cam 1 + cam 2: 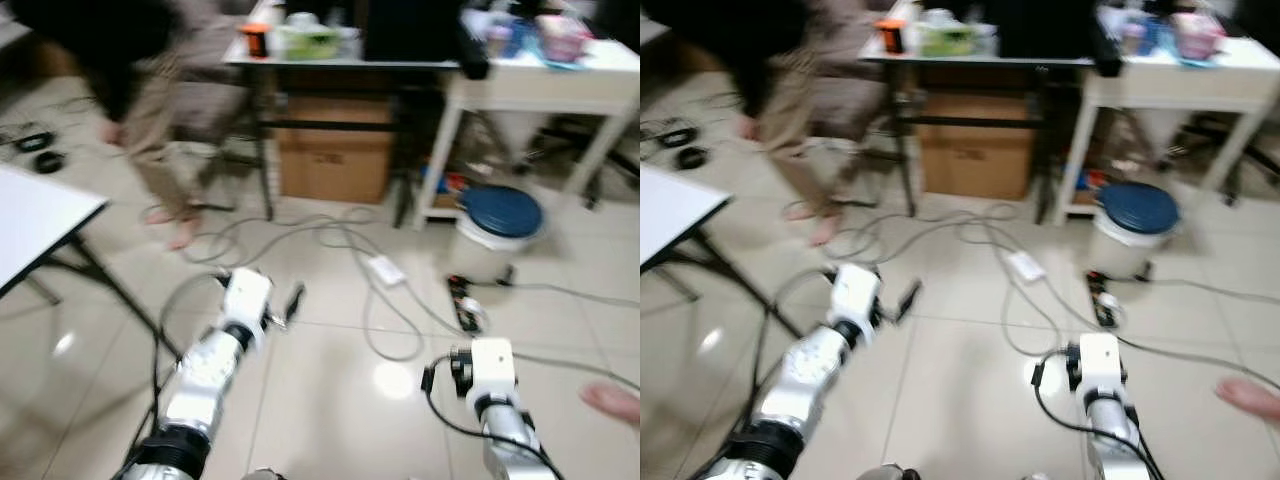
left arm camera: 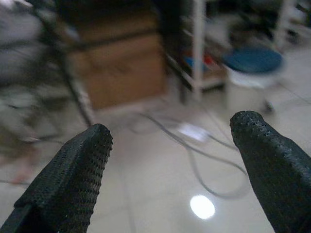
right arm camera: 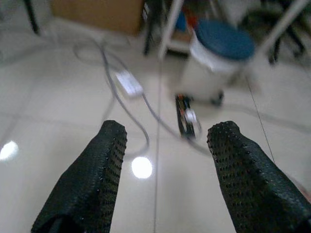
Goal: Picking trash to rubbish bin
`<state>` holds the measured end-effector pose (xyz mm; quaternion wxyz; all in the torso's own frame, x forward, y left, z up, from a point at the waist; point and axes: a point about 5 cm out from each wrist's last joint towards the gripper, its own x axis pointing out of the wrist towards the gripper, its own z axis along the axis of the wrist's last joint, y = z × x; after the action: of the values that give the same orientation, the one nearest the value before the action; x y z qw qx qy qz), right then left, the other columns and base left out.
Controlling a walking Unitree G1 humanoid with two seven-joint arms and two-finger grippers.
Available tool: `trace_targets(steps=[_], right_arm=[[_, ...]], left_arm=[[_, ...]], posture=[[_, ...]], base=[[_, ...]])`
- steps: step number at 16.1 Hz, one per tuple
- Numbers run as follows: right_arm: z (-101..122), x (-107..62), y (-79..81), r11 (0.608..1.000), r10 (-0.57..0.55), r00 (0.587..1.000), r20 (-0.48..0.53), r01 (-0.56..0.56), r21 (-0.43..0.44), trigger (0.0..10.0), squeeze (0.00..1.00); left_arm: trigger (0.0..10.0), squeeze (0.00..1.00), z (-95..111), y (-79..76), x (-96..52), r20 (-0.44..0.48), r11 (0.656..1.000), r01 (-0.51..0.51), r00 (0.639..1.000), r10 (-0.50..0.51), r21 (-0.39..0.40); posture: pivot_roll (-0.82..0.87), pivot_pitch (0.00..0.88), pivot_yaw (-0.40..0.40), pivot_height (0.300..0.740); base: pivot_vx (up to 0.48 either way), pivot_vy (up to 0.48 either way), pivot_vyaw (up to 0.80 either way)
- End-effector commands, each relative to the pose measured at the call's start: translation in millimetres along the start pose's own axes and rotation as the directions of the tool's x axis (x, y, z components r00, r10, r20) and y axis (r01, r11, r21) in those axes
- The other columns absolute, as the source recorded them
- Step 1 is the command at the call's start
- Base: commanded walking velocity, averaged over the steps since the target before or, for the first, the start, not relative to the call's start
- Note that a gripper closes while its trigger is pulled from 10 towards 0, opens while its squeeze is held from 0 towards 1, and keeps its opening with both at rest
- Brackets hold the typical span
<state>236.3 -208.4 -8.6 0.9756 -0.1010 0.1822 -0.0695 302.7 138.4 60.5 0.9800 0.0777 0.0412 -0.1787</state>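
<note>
Glossy pale tile floor with grey cables looped across it. Your left hand is raised over the floor, textured black fingers spread wide, holding nothing. Right hand is lower, likewise released and empty. The rubbish bin, a round white tub with a blue lid on, sits ahead-right by the white table; contents hidden. A small dark item lies on the tiles just beside the bin. Cardboard box sits under the dark table.
</note>
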Motion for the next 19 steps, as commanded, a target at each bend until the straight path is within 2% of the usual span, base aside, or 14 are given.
trace_targets(steps=[1,2,4,7,11,19], right_arm=[[10,0.0,1.6,1.000,0.005,0.999,0.034,-0.006,0.008,10.0,0.00],[28,-0.4,1.0,0.999,-0.002,0.995,0.099,-0.002,0.034,10.0,0.00],[48,-4.1,0.1,0.998,-0.009,0.986,0.165,0.000,0.058,10.0,0.00],[91,-23.4,-3.3,0.994,-0.032,0.956,0.292,0.001,0.106,10.0,0.00],[107,-40.7,-7.0,0.995,-0.043,0.945,0.324,0.010,0.104,10.0,0.00],[118,-42.0,2.3,0.994,-0.021,0.956,0.294,-0.013,0.113,10.0,0.00]], left_arm=[[10.0,0.00,4,3.8,-3.0,0.025,1.000,-0.030,0.999,0.030,0.002],[10.0,0.00,13,9.8,-7.4,0.064,0.998,-0.061,0.996,0.061,-0.001],[10.0,0.00,22,13.7,-14.2,0.104,0.996,-0.084,0.991,0.084,-0.002],[10.0,0.00,37,18.2,-31.9,0.159,0.994,-0.105,0.982,0.104,0.001],[10.0,0.00,36,19.8,-45.4,0.134,0.993,-0.115,0.985,0.109,0.038],[10.0,0.00,41,20.8,-44.8,0.086,0.984,-0.177,0.981,0.174,0.036]], posture=[[-0.09,0.072,0.044,0.740],[-0.09,0.078,0.045,0.740],[-0.08,0.085,0.048,0.740],[-0.08,0.091,0.058,0.740],[-0.08,0.096,0.064,0.740],[-0.08,0.101,0.062,0.740]], base=[[0.000,0.000,0.74],[0.000,0.000,0.74],[0.000,0.000,0.74],[0.000,0.000,0.74],[0.000,0.000,0.74],[0.000,0.000,0.73]])
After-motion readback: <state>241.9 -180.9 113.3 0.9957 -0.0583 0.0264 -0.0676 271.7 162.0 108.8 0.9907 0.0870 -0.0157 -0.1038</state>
